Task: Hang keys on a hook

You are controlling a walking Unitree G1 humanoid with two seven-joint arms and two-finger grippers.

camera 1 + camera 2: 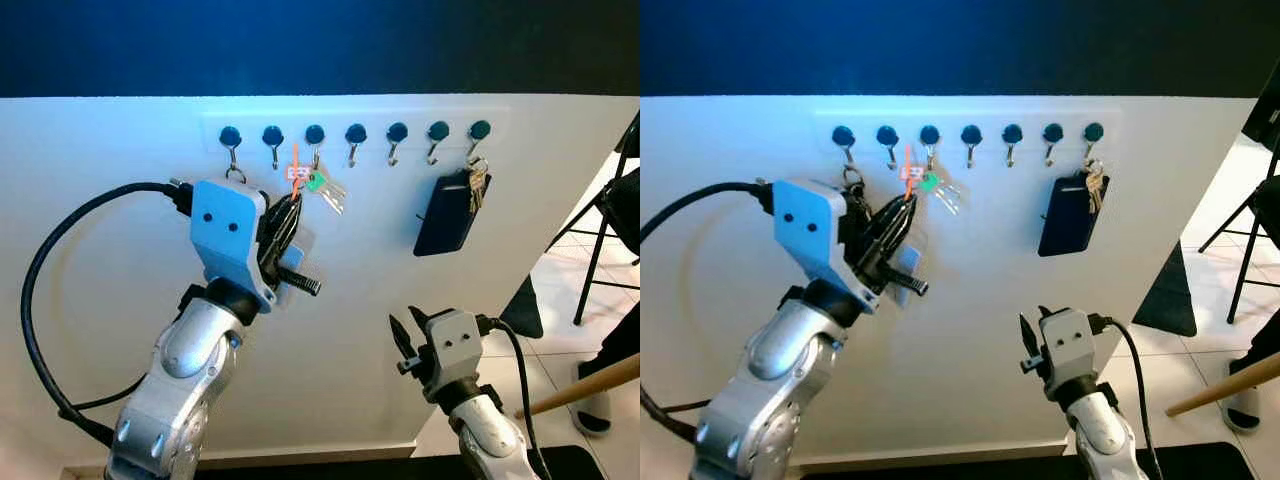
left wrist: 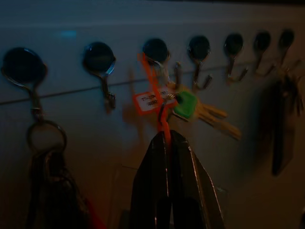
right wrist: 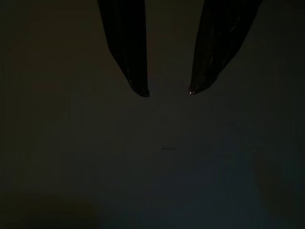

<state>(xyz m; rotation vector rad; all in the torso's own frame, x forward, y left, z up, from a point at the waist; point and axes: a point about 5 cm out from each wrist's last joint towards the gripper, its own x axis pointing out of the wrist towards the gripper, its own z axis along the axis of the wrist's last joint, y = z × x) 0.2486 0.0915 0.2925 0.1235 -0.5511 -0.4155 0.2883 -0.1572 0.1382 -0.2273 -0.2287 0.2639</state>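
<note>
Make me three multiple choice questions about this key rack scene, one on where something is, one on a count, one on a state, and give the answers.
1. Where are the keys with the green head?
A. on the first hook from the robot's left
B. by the third hook from the robot's left
C. on the last hook at the right

2. How many hooks are on the hook rail?
A. five
B. seven
C. nine

3. How is the left gripper?
A. wide open, away from the wall
B. shut on the orange tag strap
C. shut on the black pouch

Answers: B, the key ring sits under the third knob; B, seven dark knobs show in a row; B, the left wrist view shows the fingers pinched on the strap.
</note>
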